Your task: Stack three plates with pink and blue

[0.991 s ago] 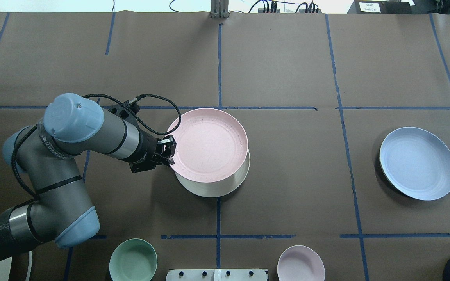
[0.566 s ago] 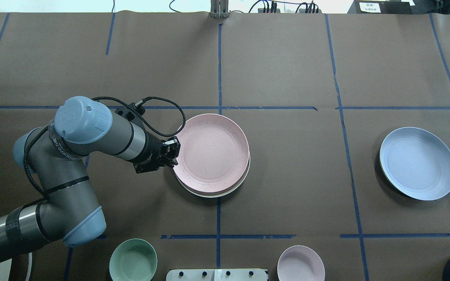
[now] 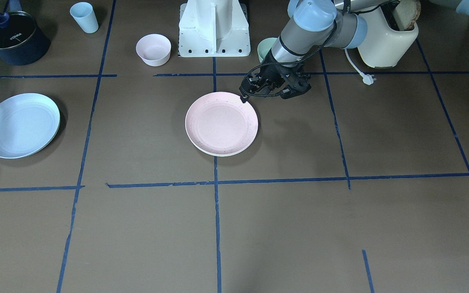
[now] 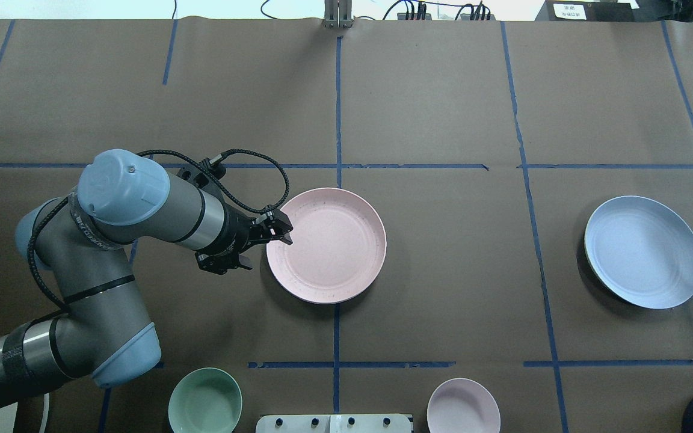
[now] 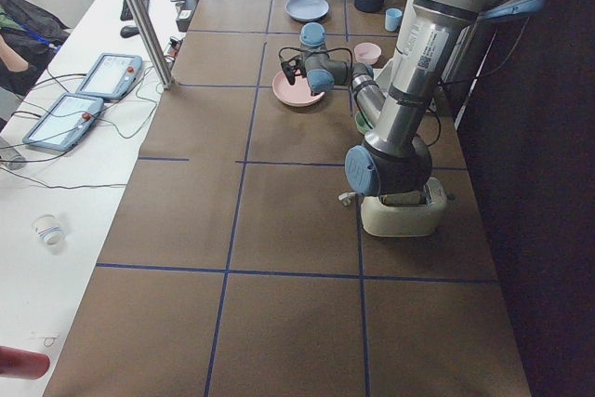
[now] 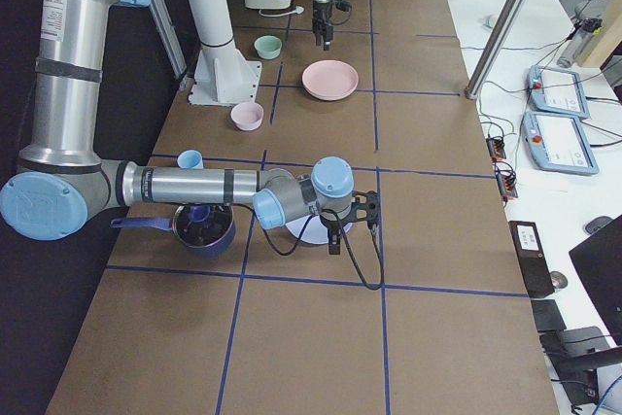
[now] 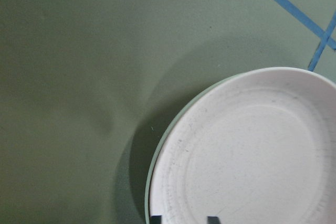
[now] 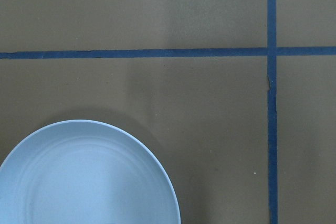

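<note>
While left tool (image 4: 283,231) gapes apart by rim, pink plate (image 4: 326,245) lies matte, ring-rimmed, atop cream plate (image 3: 218,155).

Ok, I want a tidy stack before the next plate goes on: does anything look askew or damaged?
Nothing stands out. The pink plate sits level and nearly centred on the cream-white plate, only a thin cream edge showing. The blue plate lies whole and apart.

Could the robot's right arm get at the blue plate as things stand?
Probably yes: the right gripper seems to hang high up and off to the side of the blue plate, which lies bare with nothing on it.
</note>
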Action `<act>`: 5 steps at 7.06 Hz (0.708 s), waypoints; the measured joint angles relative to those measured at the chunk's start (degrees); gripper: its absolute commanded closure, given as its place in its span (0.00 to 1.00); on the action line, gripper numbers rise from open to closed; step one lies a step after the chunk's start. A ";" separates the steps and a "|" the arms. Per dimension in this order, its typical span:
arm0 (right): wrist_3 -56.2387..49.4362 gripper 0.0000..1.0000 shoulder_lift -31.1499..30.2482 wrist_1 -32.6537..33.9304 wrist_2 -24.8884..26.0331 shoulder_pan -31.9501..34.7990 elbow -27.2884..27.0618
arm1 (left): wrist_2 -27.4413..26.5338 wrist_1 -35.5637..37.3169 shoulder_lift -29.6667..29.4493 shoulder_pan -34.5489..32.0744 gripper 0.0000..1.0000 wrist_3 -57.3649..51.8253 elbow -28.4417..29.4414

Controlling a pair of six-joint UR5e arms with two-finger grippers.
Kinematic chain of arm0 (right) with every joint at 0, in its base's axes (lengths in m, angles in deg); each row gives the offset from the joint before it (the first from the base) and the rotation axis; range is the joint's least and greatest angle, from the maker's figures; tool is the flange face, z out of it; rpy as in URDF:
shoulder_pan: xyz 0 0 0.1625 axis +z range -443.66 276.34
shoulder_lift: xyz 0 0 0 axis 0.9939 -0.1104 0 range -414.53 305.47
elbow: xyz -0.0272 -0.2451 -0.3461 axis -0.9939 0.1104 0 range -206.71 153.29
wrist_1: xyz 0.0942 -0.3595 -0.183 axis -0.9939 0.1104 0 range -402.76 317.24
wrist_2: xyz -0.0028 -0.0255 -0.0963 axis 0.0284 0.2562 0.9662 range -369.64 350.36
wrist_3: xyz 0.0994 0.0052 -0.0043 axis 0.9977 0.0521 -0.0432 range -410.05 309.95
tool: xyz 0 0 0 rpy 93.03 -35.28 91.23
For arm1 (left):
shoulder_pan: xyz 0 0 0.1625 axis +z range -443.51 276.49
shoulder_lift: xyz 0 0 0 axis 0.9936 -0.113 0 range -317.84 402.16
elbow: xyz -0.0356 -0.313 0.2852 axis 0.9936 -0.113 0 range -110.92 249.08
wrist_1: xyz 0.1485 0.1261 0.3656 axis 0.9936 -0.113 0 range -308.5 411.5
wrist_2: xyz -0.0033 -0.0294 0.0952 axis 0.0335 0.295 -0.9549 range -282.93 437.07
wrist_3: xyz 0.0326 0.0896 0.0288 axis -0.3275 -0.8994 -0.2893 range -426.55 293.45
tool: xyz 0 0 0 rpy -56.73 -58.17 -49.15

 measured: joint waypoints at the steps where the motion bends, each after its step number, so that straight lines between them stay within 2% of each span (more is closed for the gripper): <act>1: 5.54 0.00 -1.29 -6.37 2.05 -3.19 1.12 | 0.15 0.13 0.28 -0.72 0.00 -0.02 -0.67; 3: 13.92 0.00 -2.22 -20.75 3.63 -8.05 8.32 | 0.55 0.35 2.06 -2.38 0.00 -0.06 -2.58; 5: 17.79 0.00 -2.22 -26.95 4.68 -11.12 11.98 | 1.27 0.40 3.01 -3.48 0.00 -0.05 -3.53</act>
